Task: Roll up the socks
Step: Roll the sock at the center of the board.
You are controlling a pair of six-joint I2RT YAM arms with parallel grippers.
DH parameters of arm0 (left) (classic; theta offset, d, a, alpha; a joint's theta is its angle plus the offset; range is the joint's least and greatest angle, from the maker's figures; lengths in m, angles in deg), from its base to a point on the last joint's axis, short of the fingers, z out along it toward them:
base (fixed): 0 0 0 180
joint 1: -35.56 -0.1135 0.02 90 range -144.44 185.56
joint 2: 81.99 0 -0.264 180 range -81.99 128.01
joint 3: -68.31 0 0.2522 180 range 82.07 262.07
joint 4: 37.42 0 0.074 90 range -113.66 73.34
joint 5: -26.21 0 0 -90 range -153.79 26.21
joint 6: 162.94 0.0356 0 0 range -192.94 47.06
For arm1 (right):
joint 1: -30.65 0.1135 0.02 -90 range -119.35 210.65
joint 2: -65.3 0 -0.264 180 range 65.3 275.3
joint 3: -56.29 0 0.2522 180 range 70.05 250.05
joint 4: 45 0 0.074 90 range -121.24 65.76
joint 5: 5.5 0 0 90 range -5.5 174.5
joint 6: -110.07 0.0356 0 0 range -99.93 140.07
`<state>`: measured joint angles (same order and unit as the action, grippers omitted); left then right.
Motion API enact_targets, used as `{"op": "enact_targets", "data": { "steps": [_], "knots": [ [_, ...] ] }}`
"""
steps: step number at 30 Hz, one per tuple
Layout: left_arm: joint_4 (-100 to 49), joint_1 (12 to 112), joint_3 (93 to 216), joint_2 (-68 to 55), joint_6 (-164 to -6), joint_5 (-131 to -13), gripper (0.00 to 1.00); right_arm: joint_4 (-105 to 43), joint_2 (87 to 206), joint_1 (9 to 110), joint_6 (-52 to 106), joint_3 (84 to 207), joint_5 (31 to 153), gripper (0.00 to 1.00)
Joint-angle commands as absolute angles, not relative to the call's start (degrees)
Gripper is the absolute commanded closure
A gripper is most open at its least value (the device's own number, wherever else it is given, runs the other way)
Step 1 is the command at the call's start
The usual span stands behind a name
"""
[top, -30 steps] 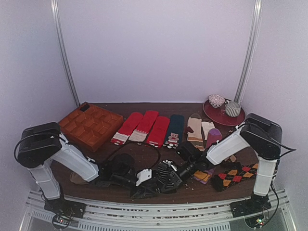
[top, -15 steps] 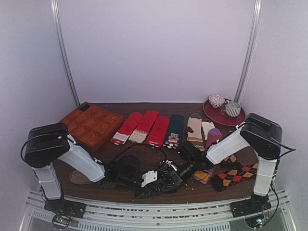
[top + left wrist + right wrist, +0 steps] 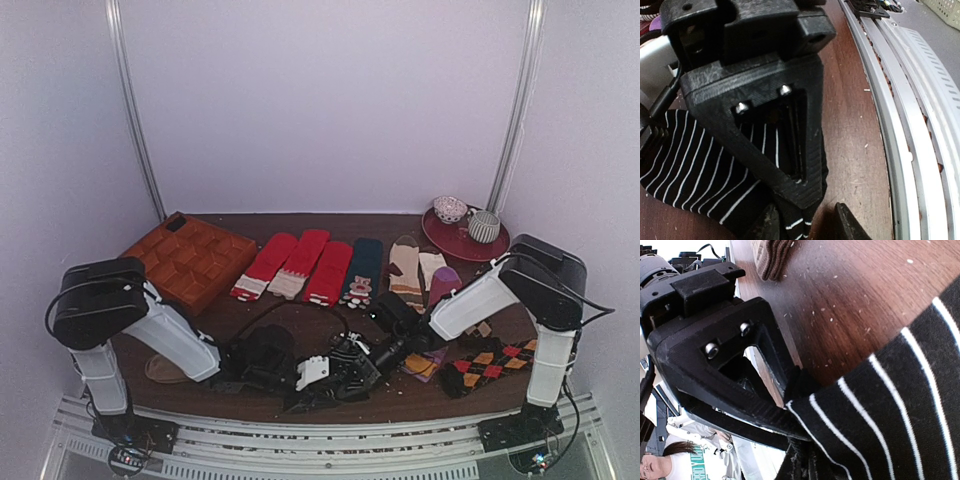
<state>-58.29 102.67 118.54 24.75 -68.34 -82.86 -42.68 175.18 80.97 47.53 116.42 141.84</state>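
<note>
Left wrist view: the left gripper has the striped black sock between its fingers. I cannot tell if they pinch it. The right gripper lies on the sock, its grip hidden. The left arm has slid closer. Far beyond, a red plate holds two cups.

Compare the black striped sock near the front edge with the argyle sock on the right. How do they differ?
The striped sock is black with thin white stripes; the argyle sock shows red and orange diamonds. The striped sock is bunched at one end; the argyle sock lies flat. Both have black in them.
</note>
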Motion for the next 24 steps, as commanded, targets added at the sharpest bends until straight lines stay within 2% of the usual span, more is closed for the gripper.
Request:
{"op": "enact_targets", "data": {
  "steps": [1, 8, 14, 18, 24],
  "knots": [
    [-53.83, 102.61, 117.17, 25.15, -68.58, -78.37, 0.61, -37.47, 176.77, 80.41, 46.12, 115.66, 140.09, 0.95],
    [-52.06, 102.87, 117.81, 26.08, -68.47, -76.15, 0.76, -35.65, 176.61, 80.31, 45.21, 116.49, 140.89, 0.95],
    [-49.31, 102.97, 118.42, 27.08, -68.69, -73.82, 1.00, -34.57, 174.91, 79.74, 44.68, 117.07, 141.01, 0.94],
    [-48.70, 102.97, 118.49, 27.63, -69.73, -73.43, 1.00, -34.30, 173.23, 79.52, 43.62, 117.63, 140.73, 0.91],
    [-45.65, 102.88, 119.86, 28.84, -72.75, -74.45, 1.00, -35.81, 166.91, 79.53, 39.00, 117.63, 138.13, 0.65]
  ]
}}
